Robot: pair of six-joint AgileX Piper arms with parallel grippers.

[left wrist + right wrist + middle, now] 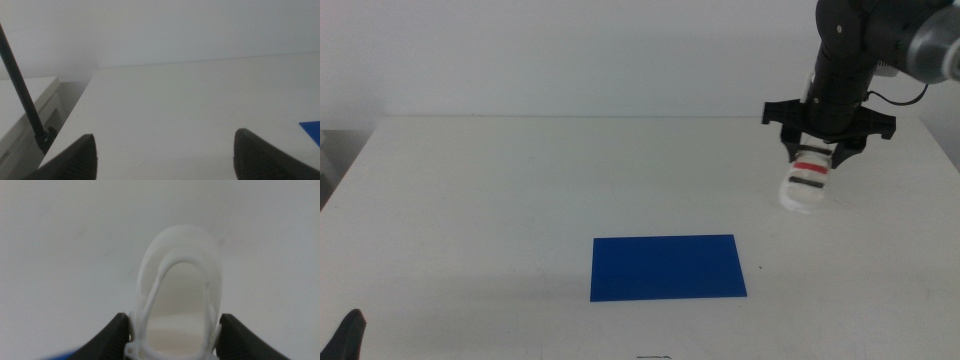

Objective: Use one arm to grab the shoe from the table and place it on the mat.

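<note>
The small white shoe (807, 180) with dark and red straps hangs at the right of the middle view, above the white table (520, 200). My right gripper (813, 152) is shut on it from above, on the end of the grey and black arm (845, 60). In the right wrist view the shoe (180, 275) fills the space between the two dark jaws, which press on both its sides. The deep blue mat (667, 267) lies flat near the table's front, left of and nearer than the shoe. My left gripper (165, 155) waits open at the front left corner (348, 335).
The table's left edge (70, 125) drops off beside the left gripper, with a straight black pole standing past it. A corner of the mat (312, 129) shows in the left wrist view. A plain white wall stands behind the table.
</note>
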